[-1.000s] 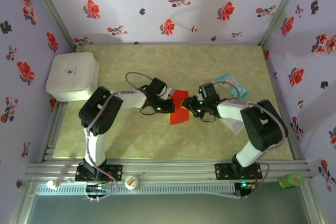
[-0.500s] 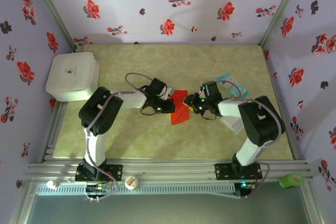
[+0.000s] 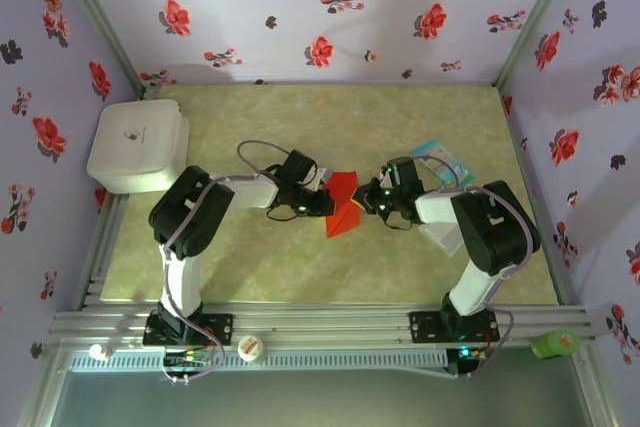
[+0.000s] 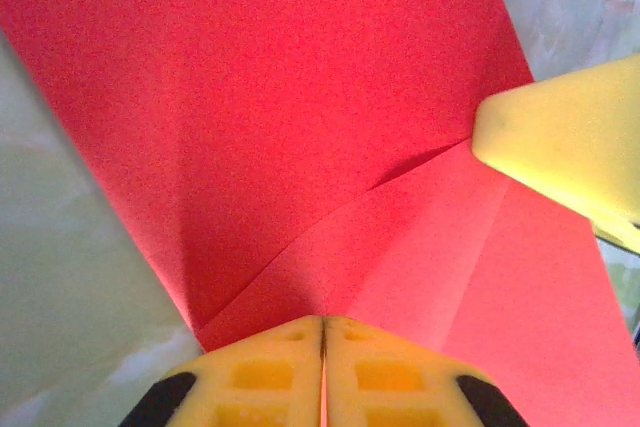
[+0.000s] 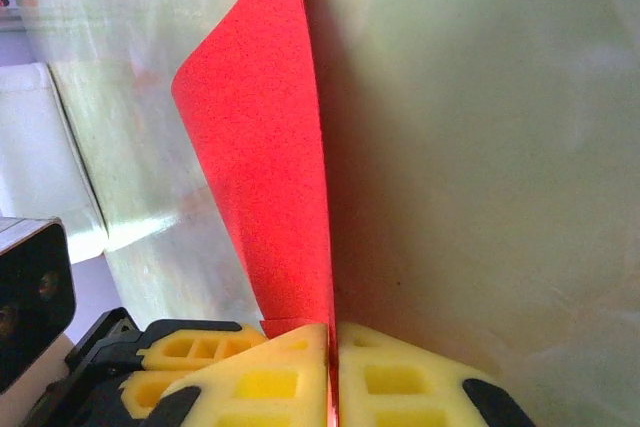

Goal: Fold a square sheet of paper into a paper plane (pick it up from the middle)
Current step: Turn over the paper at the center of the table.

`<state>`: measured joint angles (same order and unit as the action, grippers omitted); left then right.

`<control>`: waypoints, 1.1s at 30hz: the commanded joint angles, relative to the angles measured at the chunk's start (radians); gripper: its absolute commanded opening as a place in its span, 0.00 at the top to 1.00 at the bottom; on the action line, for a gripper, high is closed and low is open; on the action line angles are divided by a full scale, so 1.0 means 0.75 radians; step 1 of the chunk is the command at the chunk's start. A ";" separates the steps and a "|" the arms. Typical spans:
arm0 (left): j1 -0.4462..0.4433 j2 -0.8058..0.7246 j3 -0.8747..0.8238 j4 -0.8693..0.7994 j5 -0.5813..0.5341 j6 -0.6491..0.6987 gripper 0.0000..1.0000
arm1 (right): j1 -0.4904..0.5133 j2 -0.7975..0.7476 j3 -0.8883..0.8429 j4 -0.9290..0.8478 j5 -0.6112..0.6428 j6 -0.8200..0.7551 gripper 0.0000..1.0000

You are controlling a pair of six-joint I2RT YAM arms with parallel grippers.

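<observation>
Two grippers — left gripper (image 3: 322,203) and right gripper (image 3: 367,204) — are seen from above pinching the square sheet of paper (image 3: 342,203) midway across the table (image 3: 260,267). At the left wrist, fingers (image 4: 270,377) are pressed together on its creased edge; at the right wrist, on its upright edge.

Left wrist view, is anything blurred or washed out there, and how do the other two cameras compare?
Left wrist: the red paper is grainy but readable; the right gripper's yellow fingertip at right is soft and overexposed. Right wrist: the paper casts a dark shadow on the table beside it. Top external: even light, no glare.
</observation>
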<state>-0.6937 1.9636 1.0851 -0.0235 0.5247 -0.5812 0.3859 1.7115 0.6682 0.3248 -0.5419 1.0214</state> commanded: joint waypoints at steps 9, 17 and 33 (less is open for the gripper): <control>0.043 -0.388 -0.117 0.131 -0.192 -0.034 0.71 | -0.008 -0.214 0.097 -0.393 0.109 -0.299 0.98; 0.043 -0.808 -0.260 -0.011 -0.751 0.123 0.59 | 0.055 -0.430 0.347 -1.055 0.584 -0.688 1.00; 0.233 -1.110 -0.463 -0.116 -0.981 -0.179 0.00 | 0.234 -0.318 0.733 -1.609 1.155 -0.887 1.00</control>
<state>-0.5472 1.1717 0.7544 -0.0315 -0.1730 -0.6094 0.5476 1.4391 1.1736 -0.7582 0.1959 0.3981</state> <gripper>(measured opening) 0.994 0.047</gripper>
